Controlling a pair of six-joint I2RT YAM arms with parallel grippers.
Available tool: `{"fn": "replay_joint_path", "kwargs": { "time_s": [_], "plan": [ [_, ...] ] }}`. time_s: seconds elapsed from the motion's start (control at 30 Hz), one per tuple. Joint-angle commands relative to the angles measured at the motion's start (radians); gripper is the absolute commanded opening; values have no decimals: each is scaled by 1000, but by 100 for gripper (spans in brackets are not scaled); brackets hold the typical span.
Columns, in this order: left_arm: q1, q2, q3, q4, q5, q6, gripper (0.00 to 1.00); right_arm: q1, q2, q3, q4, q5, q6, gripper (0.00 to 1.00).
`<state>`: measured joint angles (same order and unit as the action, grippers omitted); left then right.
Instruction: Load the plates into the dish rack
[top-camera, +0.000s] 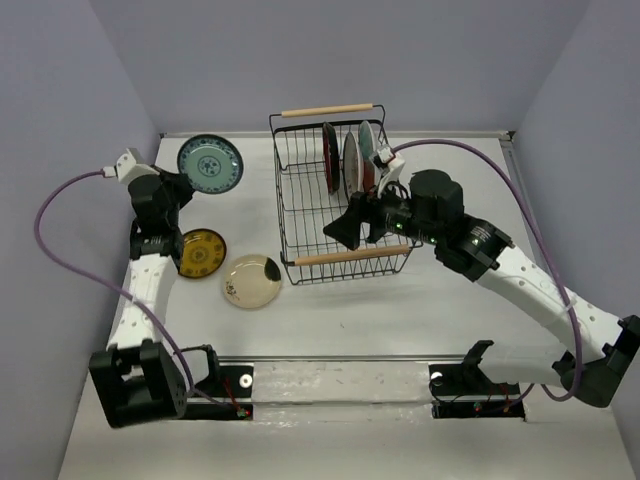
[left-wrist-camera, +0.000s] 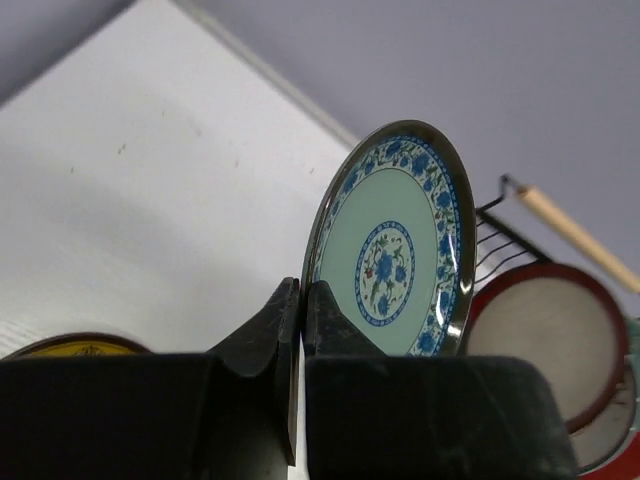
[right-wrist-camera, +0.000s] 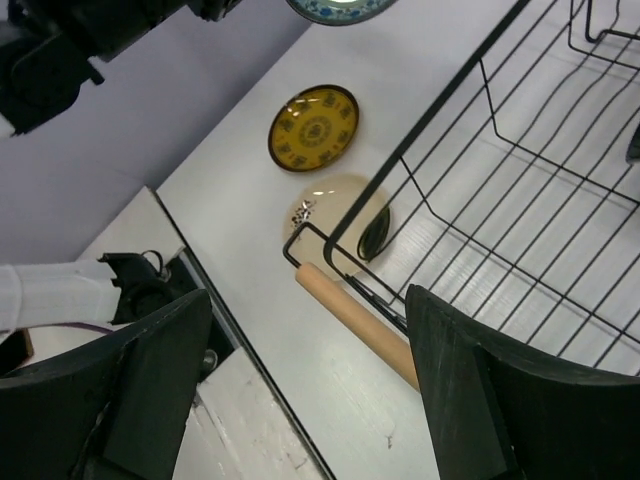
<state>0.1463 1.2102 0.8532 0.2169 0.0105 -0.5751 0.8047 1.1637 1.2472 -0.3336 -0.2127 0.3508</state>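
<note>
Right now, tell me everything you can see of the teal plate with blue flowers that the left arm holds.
The teal plate is round and glossy, ceramic by its look: pale teal face, blue floral medallion in the middle, blue flower band near a dark rim. The left gripper has its fingers shut on the rim, edge-on. The plate faces the overhead camera, left of the dish rack and apart from it.
</note>
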Motion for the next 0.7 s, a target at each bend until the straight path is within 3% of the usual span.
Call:
{"fn": "replay_joint_path", "kwargs": {
  "time_s": [0.0, 0.07, 0.17, 0.37, 0.67],
  "plan": [
    [4, -214, -45, 124, -68, -66, 6, 1, 42, 84, 111, -85, 36, 85],
    [3, -274, -75, 131, -25, -92, 6, 1, 94, 103, 136, -111, 60, 86],
    [-2, -383, -115, 154, 165, -158, 6, 1, 190, 179, 189, -177, 102, 86],
    [-11, -437, -186, 219, 478, -239, 6, 1, 346, 302, 196, -142, 157, 87],
    [-17, -504, -292, 303, 675, -302, 6, -21, 439, 324, 229, -68, 189, 86]
  ]
}}
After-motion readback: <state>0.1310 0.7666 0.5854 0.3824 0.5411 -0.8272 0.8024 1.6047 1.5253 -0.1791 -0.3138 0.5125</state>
